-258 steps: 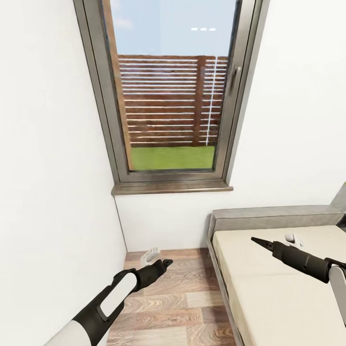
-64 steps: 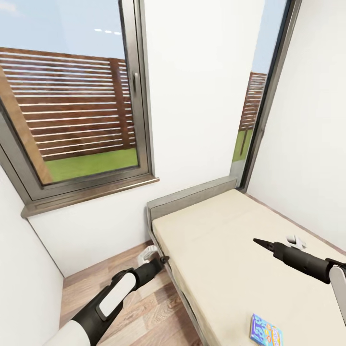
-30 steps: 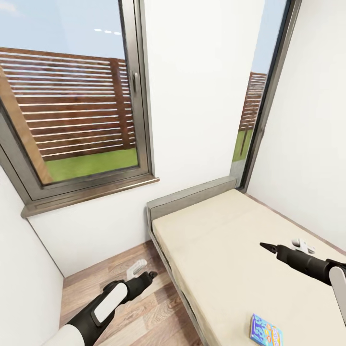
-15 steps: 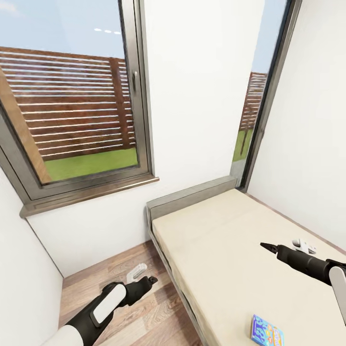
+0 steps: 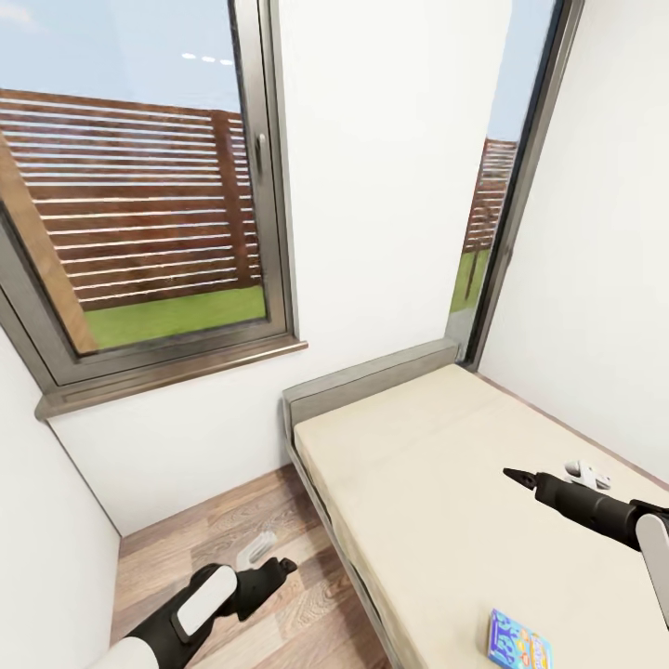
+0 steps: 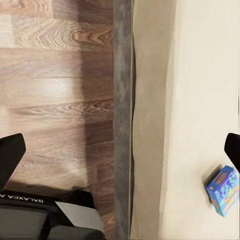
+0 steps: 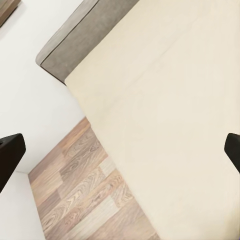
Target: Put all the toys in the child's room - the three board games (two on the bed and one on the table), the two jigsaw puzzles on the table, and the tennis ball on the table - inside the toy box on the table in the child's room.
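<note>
the left gripper [image 5: 287,563], jaws spread wide, has dropped lower beside the beige bed [image 5: 437,483], nearing the small blue printed game box [image 5: 516,641]; the right gripper [image 5: 513,476] hovers spread too.

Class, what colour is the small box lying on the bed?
Mainly blue, with a colourful printed top; the board game shows best in the left wrist view.

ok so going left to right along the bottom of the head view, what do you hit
left arm over the wood floor → dark grey bed frame → beige mattress → blue board game → right arm
</note>
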Controlling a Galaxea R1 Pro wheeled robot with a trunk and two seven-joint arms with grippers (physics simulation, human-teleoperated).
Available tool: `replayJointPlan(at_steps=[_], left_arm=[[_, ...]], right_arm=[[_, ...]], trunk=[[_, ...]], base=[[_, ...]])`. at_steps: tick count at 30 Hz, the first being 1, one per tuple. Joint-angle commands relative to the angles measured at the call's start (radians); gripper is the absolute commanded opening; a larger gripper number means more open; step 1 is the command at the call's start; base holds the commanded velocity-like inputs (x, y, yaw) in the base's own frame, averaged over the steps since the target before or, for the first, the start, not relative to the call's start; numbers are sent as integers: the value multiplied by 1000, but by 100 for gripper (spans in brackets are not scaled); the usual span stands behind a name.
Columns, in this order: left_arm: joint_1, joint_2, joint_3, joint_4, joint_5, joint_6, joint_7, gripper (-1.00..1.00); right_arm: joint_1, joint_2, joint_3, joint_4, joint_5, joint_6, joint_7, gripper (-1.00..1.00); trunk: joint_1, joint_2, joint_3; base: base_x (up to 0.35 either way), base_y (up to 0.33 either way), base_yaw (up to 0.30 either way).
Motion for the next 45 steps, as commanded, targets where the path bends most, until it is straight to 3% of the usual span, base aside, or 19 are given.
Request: replayJointPlan(at_steps=[1,2,7,14,15,24,37,38,39,43,45], left_arm=[[-1,1,-7,0,28,0,8,100],[-1,1,-7,0,28,0,8,100],[-1,-3,-9,9,93,0,6,100],[-1,-14,-10,12,133,0,5,100],[-1,-17,-11,12,139,0,5,100],[-1,-19,-11,10,144,0,4,100],[-1,-20,-9,10,146,2,4,100],[-1,-20,-7,12,147,2,3,100],[-1,-20,-7,12,147,2,3,100],[-1,-20,-6,14,147,3,3,100],[-1,-19,-5,15,147,3,3,100]], right_arm=[[-1,0,-2,0,8,4,9,100],[-1,0,-2,0,8,4,9,100],[-1,0,-2,-1,8,3,9,100],[-1,0,-1,3,10,4,6,100],[-1,0,0,41,16,6,-22,100],[-9,0,16,116,20,6,-120,100],[-13,1,37,142,15,7,-163,100],[-13,2,92,156,15,8,-167,100],[-13,2,92,156,15,8,-167,100],[-13,3,167,194,12,8,-169,100],[-13,3,178,200,11,8,-169,100]], trunk=[[4,-9,-5],[8,-16,-8],[27,-51,-24],[54,-100,-46],[58,-107,-49],[92,-170,-77],[142,-261,-118],[146,-268,-121],[150,-275,-124],[165,-303,-137],[173,-317,-143]], base=[[0,0,-5],[0,0,-5],[0,0,-3],[0,0,-1],[0,0,0],[0,0,0],[0,0,0],[0,0,0],[0,0,0],[0,0,-7],[0,0,-40]])
